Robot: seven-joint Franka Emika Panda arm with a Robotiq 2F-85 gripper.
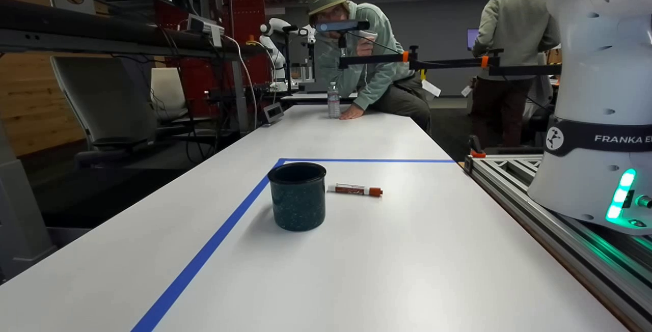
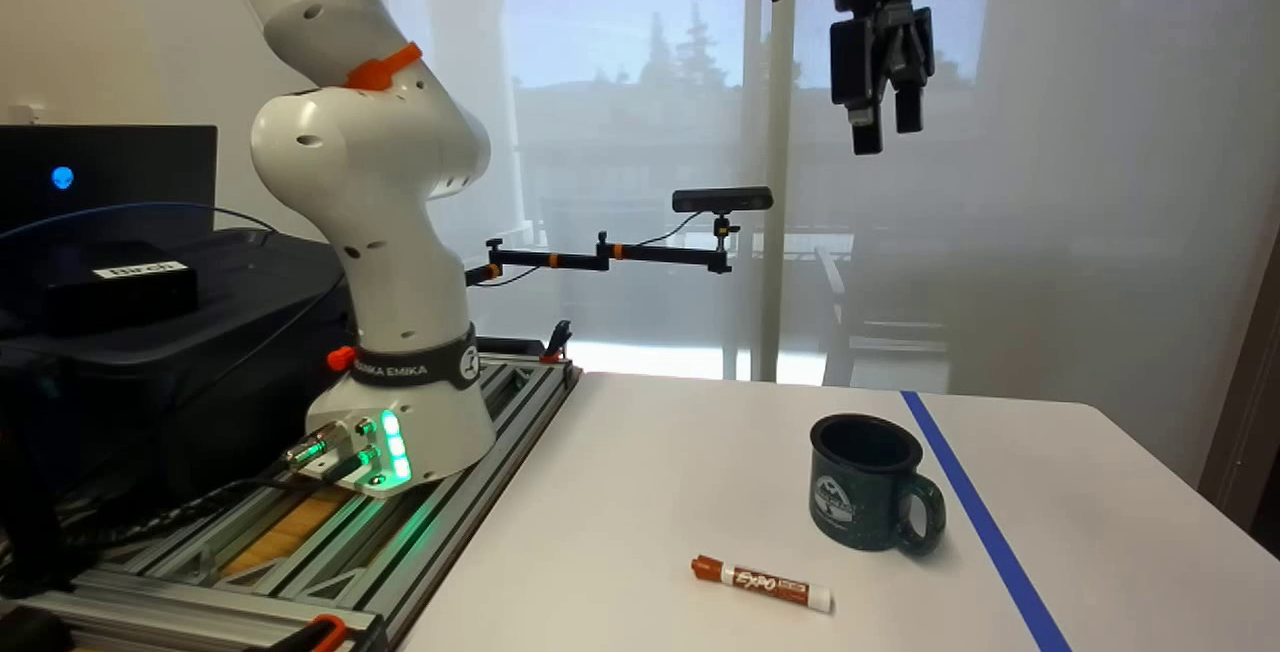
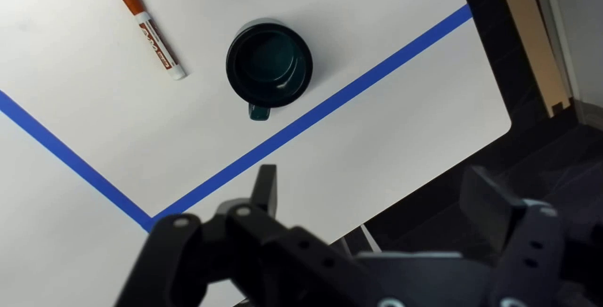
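Looking along the bench (image 2: pixel 620 492) from left to right, I come first to the white robot arm (image 2: pixel 365 167), whose upper links run out of the frame, so I cannot follow it down to its end. Next lies the capped marker (image 2: pixel 762 586), flat and loose, cap end to the left. Farther right, near the marker but apart from it, the dark green mug (image 2: pixel 862 487) stands upright, its handle (image 2: pixel 936 512) out to one side. Above that part of the bench hangs the claw (image 2: pixel 888 129), high up and well apart from both; its fingers (image 3: pixel 267 187) are spread wide in the wrist view, with nothing between them. Farthest right runs the blue tape (image 2: pixel 984 524), just beside the mug.

As I judge it, neither marker nor mug is gripped, lifted or touched, so any grasping is wholly left to do.

A few things escape me. An exterior view leaves out all of the claw but its fingertips, and there the mug hides its own handle. The mug's inside is dark, though from above I make out nothing in it. A mounted camera (image 1: pixel 341 26) covers much of the capped man's (image 1: pixel 389 42) face, and the marker's smallest print is unreadable.
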